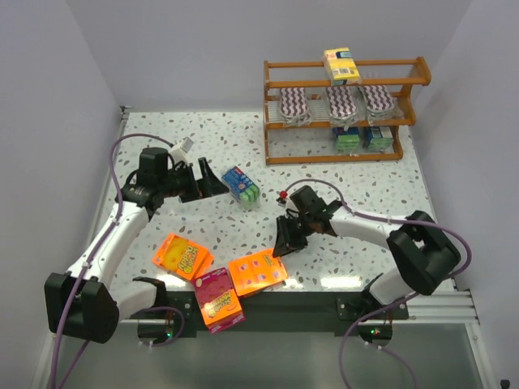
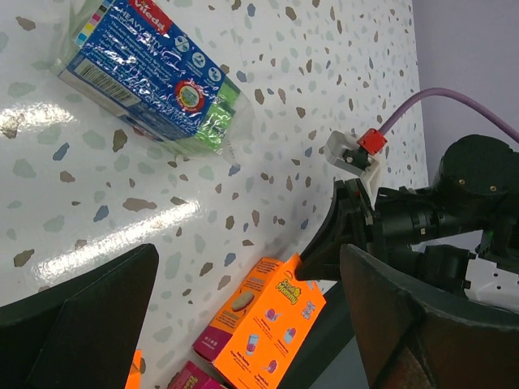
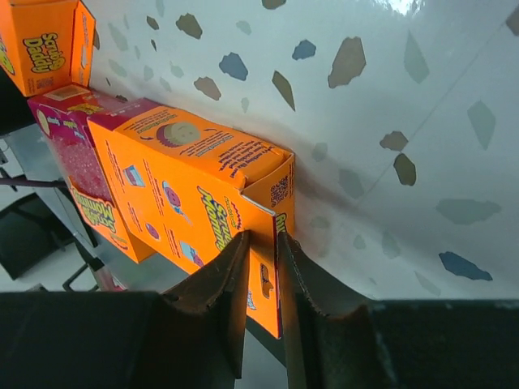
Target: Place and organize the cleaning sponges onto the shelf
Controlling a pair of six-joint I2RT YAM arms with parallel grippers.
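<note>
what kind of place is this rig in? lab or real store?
Likely a lab test cell: plain grey walls box in a speckled table, two arms bolted at its near edge, small wooden shelf staged with sponge packs.

Orange-brown three-tier wooden shelf (image 1: 302, 83) stood far right on white speckled table (image 1: 203, 138). Yellow block sponge (image 1: 341, 66) on top tier, three zigzag oval pads (image 1: 340, 104) on middle, blue-green blocks (image 1: 362, 138) bottom right. Blue-wrapped sponge pack (image 1: 241, 186) lay mid-table. At near edge: left orange cardboard pack (image 1: 182, 256), right orange cardboard box (image 1: 256, 273), pink cardboard box (image 1: 218, 298) between, nearest.
</note>
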